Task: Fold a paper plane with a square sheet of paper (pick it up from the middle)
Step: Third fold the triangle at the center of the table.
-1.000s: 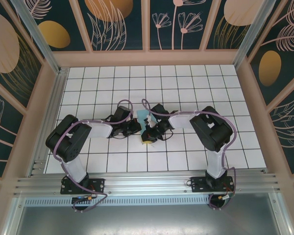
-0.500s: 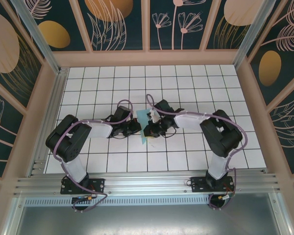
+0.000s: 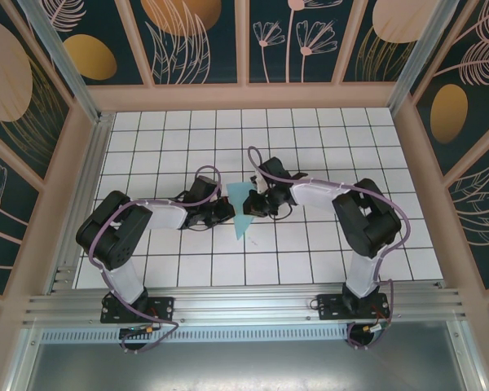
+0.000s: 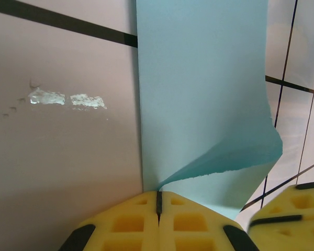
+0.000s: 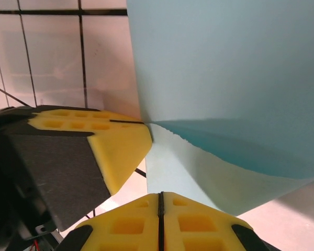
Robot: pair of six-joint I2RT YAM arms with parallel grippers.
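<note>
The square sheet of paper (image 3: 243, 215), light turquoise and partly folded, lies mid-table with a point toward the near edge. My left gripper (image 3: 228, 210) meets it from the left and my right gripper (image 3: 256, 204) from the right. In the left wrist view the left gripper (image 4: 158, 197) is shut, its tips at the spot where a flap of the paper (image 4: 199, 104) lifts off the layer beneath. In the right wrist view the right gripper (image 5: 160, 200) is slightly open with its tips at the near edge of the paper (image 5: 225, 63). The left gripper's yellow fingers (image 5: 110, 141) touch the start of the fold.
The white grid table (image 3: 326, 138) is boxed in by wooden-framed walls (image 3: 244, 96), with a metal rail (image 3: 244, 308) along the near edge. A patch of tape residue (image 4: 68, 98) sits on the tile left of the paper.
My right gripper has moved from the paper's near end toward the far side. The paper's pointed near end now shows. The left arm has not moved.
</note>
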